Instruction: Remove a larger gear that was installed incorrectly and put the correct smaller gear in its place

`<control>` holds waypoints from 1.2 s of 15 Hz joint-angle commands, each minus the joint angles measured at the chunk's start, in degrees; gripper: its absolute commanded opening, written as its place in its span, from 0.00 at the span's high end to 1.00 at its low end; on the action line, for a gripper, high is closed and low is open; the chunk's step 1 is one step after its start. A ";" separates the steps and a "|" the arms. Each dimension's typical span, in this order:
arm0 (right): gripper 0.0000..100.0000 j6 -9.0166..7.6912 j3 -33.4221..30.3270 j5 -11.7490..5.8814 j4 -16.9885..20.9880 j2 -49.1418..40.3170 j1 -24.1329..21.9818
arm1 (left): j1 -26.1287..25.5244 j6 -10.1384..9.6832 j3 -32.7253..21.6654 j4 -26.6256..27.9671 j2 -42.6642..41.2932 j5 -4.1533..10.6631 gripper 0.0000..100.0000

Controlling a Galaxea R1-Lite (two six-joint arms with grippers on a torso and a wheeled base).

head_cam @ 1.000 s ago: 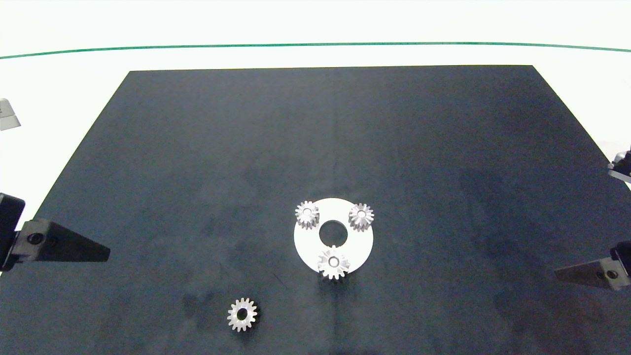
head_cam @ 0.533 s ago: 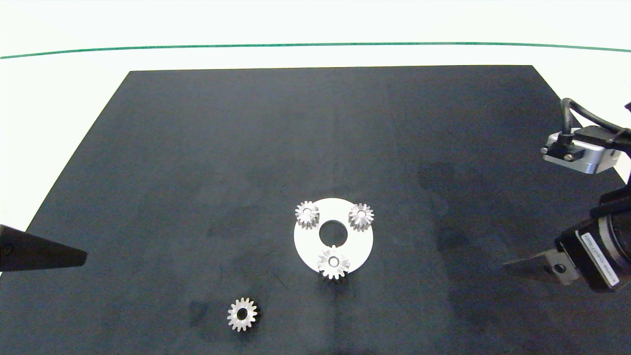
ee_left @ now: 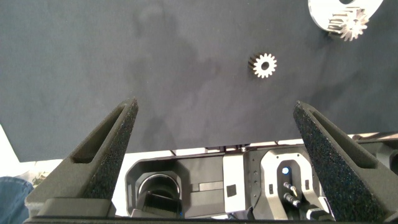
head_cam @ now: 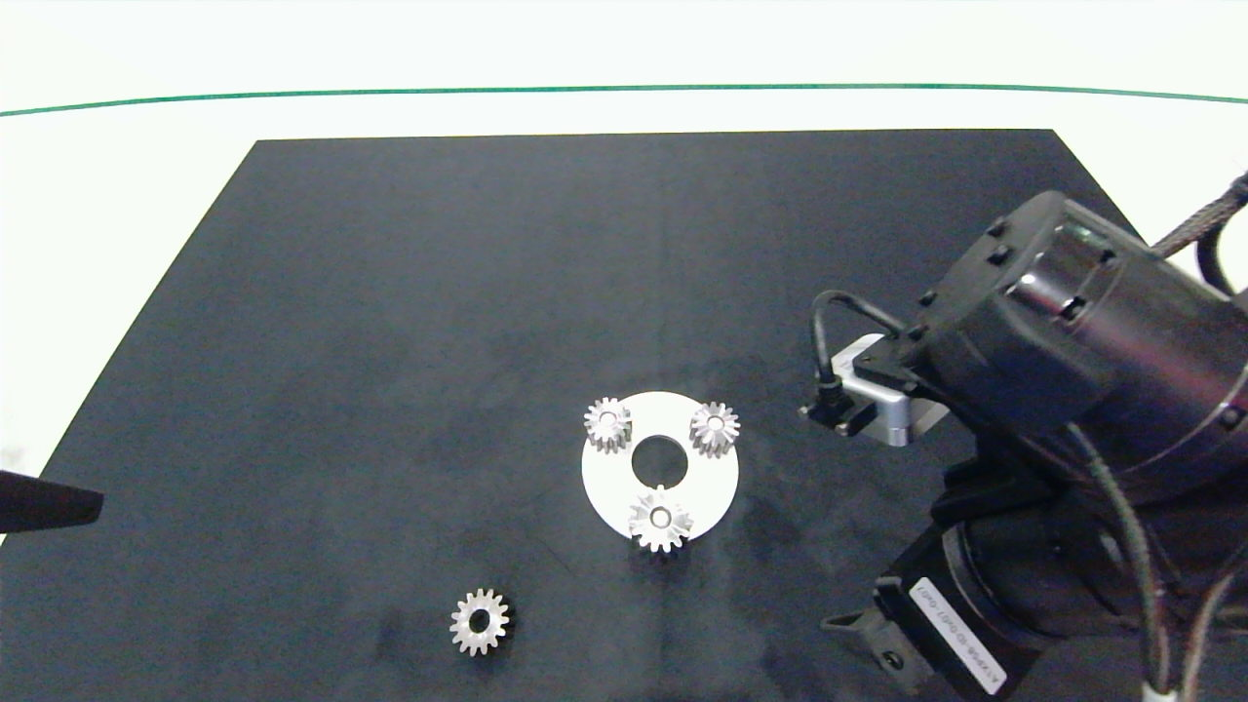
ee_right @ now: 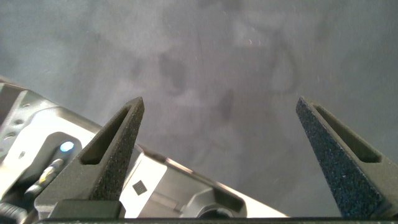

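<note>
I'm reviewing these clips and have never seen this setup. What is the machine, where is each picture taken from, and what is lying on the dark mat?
This is a two-armed robot. The wide picture looks down from a camera above; the other two come from cameras on each wrist, looking out between that gripper's own two fingers.

On the black mat lies a white disc carrying three gears. The one nearest the camera is the larger gear, with long pointed teeth. The smaller gear lies loose on the mat.

The right gripper is open over bare mat beside the disc. The left gripper is open at the mat's edge. Neither holds anything.
</note>
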 commanded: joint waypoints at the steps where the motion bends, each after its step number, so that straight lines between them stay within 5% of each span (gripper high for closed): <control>1: 0.00 -0.28 -4.09 -4.11 0.30 6.90 3.21 | 0.12 -0.12 -0.49 0.42 -1.21 0.05 0.00; 4: 0.00 -5.37 -4.36 -3.75 -0.57 7.51 3.12 | 0.21 -0.03 -0.75 0.42 -1.30 0.05 0.00; 5: 0.00 -8.89 -4.09 -2.52 -4.27 7.60 3.03 | 0.21 -0.03 -0.75 0.42 -1.39 0.05 0.00; 7: 0.00 -12.76 -4.18 -1.38 -7.43 8.92 2.68 | 0.21 -0.03 -0.75 0.42 -1.65 0.05 0.00; 14: 0.00 -21.90 -4.27 -0.59 -15.96 13.75 1.19 | 0.12 -0.03 -0.75 0.42 -2.01 0.05 0.00; 18: 0.00 -23.22 -5.76 -0.24 -17.63 16.04 0.13 | 0.03 0.06 -0.66 0.42 -2.09 0.05 0.00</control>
